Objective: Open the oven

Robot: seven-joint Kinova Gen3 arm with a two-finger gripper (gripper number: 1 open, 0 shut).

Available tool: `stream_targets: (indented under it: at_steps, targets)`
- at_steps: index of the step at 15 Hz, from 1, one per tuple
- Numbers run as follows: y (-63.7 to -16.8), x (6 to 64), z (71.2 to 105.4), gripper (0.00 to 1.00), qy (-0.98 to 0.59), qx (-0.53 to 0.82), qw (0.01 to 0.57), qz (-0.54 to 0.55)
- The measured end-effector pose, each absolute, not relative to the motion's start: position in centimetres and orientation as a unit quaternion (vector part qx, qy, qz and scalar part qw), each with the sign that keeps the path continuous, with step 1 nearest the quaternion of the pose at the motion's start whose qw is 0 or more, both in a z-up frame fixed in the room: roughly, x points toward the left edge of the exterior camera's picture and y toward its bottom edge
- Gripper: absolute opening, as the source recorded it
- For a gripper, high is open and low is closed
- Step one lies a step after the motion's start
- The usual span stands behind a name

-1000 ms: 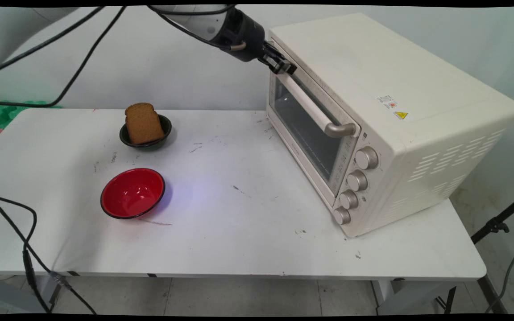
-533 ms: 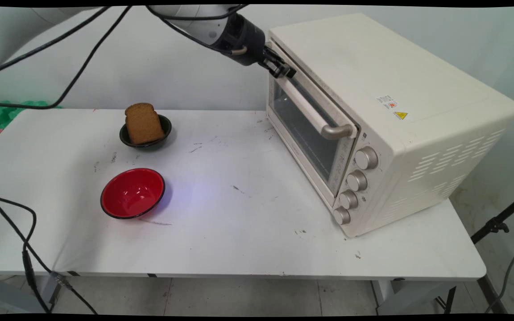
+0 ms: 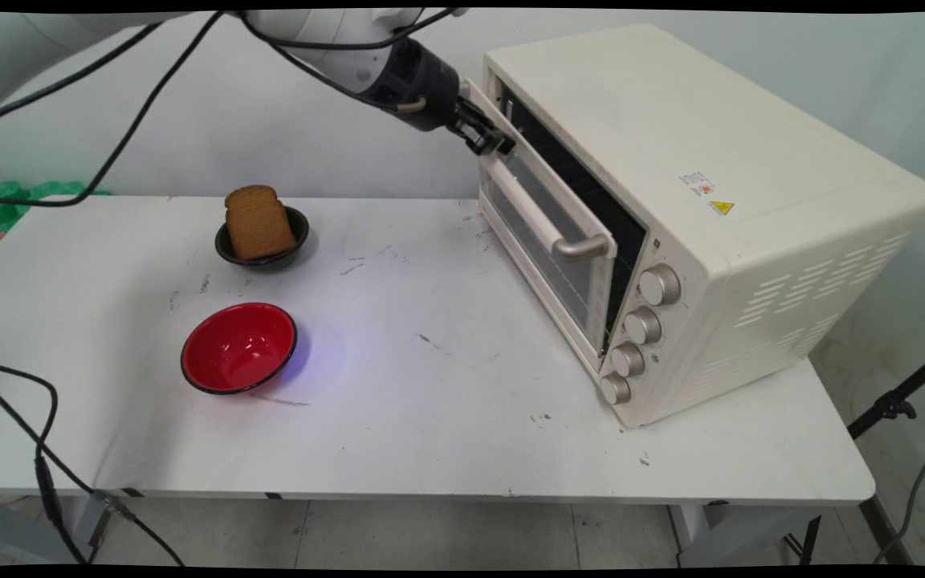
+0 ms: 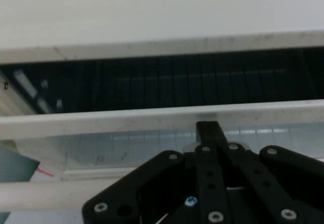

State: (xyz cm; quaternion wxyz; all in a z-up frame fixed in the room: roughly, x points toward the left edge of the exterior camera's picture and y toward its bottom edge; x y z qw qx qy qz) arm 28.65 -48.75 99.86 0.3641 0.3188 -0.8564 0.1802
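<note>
While the claw [image 3: 495, 144] is clenched at the top edge of the partly open oven [image 3: 711, 209] door [image 3: 547, 241], it may slip off, and the door could snap shut.

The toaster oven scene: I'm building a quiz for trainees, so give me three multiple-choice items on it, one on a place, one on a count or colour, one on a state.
1. Where does the slice of bread sit?
A. In the small dark bowl
B. In the red bowl
C. Inside the toaster oven

2. How many knobs are on the oven's front?
A. Two
B. Four
C. Six

3. What is the state of the oven door?
A. Fully shut
B. Lying flat open
C. Partly open at the top

Answers:
1. A, the brown slice leans upright in the dark bowl at the table's far side.
2. B, four silver knobs run in a column beside the door.
3. C, a dark gap shows between the door's top edge and the oven body, with the gripper at the door's upper far corner.
</note>
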Motion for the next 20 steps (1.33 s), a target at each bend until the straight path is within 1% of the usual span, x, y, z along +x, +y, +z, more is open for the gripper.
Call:
stream_targets:
  at_steps: [10,20]
  targets:
    - [-45.2,32.7,98.5,0.0,-0.863,0.315,0.353,0.179]
    - [-41.8,37.2,94.0,0.0,-0.856,0.332,0.353,0.18]
